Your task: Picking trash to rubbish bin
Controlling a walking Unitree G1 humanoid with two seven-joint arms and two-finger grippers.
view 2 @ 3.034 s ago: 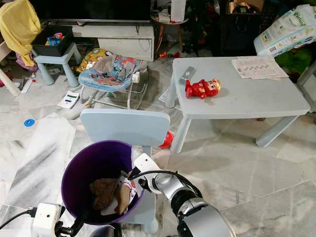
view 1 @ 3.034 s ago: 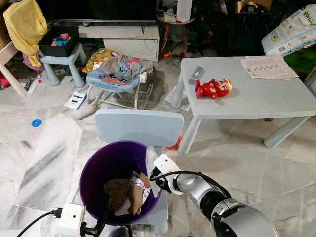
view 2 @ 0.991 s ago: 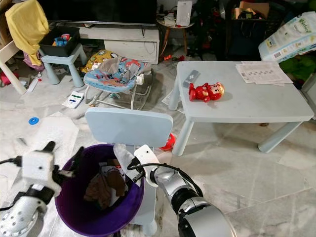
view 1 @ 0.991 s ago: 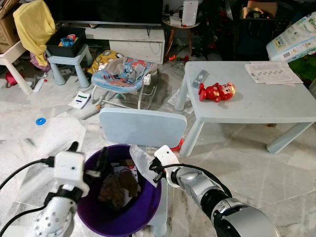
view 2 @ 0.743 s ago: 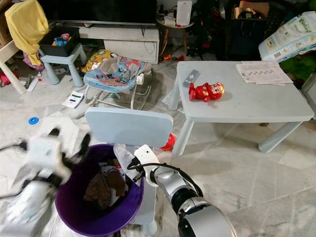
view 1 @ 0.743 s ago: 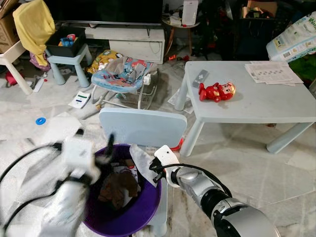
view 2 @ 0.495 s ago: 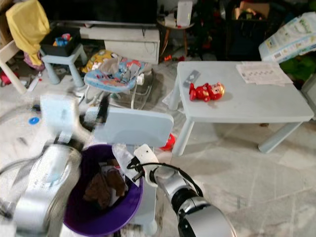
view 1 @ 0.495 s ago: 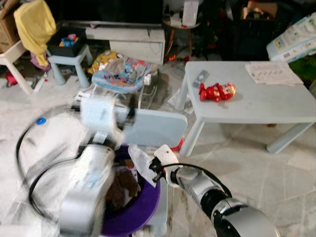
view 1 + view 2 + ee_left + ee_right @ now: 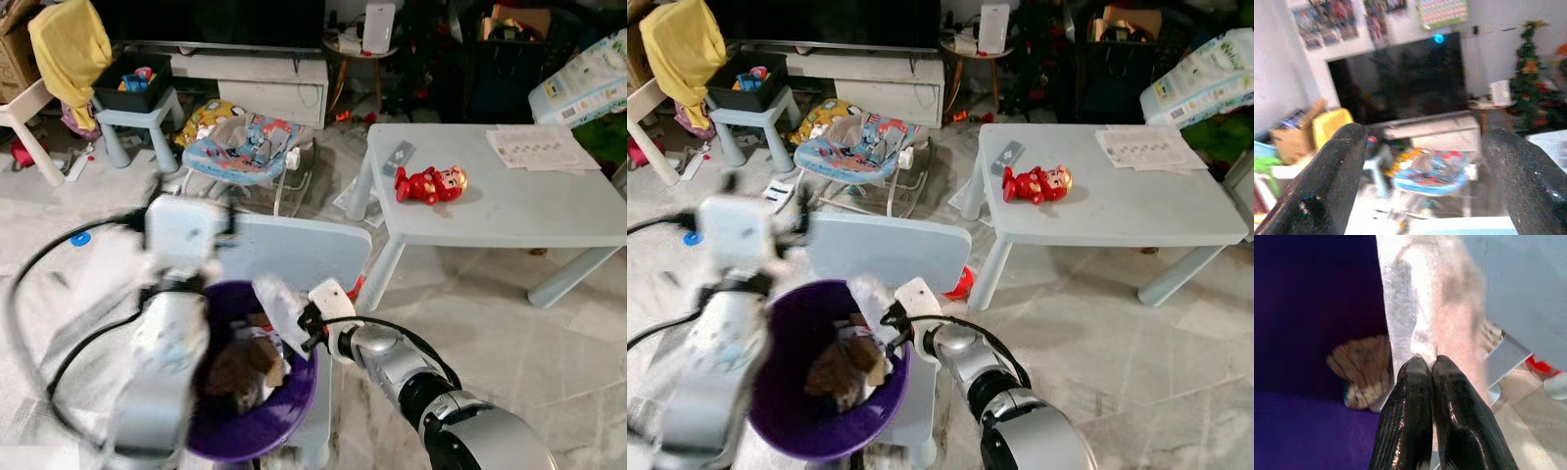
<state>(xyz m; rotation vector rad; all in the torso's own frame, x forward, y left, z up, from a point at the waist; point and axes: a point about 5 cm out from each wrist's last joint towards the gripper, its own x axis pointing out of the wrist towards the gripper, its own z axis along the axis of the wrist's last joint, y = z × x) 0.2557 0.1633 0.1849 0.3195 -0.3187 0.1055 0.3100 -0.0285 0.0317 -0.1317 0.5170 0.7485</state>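
Right pincer [image 9: 1423, 363] is pinching a white tissue [image 9: 1415, 308] over the purple bin [image 9: 294, 411] — best releasing once inside rim. Left pincer [image 9: 1425, 161] is gaping wide, empty.

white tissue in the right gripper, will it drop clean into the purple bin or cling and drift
The white tissue looks thin and crumpled, so it is probably floppy and very light. Pinched by one edge in the right gripper, it stands over the purple bin, so it would likely flutter down rather than drop straight. It may cling briefly to the fingertips.
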